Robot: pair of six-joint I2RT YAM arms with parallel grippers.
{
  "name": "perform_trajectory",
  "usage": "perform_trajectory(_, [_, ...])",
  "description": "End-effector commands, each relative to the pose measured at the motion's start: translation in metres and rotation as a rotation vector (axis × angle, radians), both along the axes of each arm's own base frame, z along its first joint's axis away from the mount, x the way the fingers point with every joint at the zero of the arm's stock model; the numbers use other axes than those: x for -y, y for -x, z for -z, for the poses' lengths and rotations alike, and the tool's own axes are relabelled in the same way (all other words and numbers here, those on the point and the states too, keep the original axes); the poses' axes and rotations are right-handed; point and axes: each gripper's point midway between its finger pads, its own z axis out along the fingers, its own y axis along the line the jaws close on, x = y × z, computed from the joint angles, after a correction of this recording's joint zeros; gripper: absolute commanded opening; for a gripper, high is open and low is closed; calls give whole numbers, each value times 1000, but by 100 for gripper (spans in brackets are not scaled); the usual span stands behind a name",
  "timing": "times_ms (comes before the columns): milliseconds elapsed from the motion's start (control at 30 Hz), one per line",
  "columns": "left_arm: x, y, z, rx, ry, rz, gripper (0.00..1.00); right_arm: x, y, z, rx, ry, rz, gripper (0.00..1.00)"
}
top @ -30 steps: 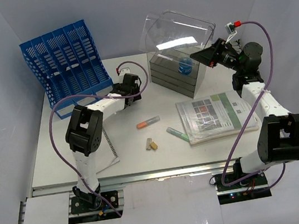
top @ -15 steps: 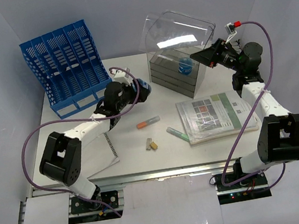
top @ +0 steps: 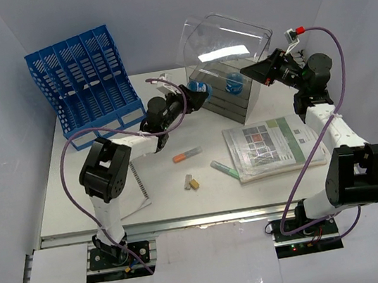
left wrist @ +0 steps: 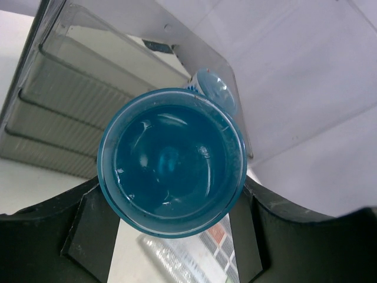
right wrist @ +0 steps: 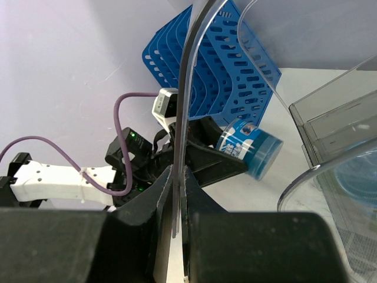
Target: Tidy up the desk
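Tub [left wrist: 171, 162], round, glossy translucent blue plastic

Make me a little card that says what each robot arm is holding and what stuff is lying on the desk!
Left pincer: shut on a blue tub, held in the air beside the clear box
Right pincer: pinching the clear lid, which stands open
Inside the box: another blue round thing
On the desk: orange marker, green marker, booklet, spiral notebook, two small blocks
Back left: blue file rack
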Motion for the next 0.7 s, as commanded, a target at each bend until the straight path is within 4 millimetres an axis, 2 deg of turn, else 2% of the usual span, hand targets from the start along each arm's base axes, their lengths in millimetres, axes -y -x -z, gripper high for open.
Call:
perform_trajectory(0, [12,-6,-94,200,202,-38,19,2,10,-34,154,6,21,11])
perform_trajectory(100, [19,-16,-100,219,227,-66,18,2,11,-33,156,7,18,11])
perform_trajectory(200, [26,-30,-96,221,208,-103,18,2,11,-31,150,5,17,11])
perform_trajectory(367, [30,-57,-71,157,128,-198,20,2,12,-32,152,4,15,12])
perform_trajectory(500, [27,-71,-51,118,79,-253,25,2,13,-33,155,4,14,12])
perform_trajectory(600, [28,-74,-41,104,41,-262,37,2,14,-33,154,5,12,12])
perform_trajectory(667, [29,-74,-36,92,18,-263,49,2,15,-33,155,5,12,12])
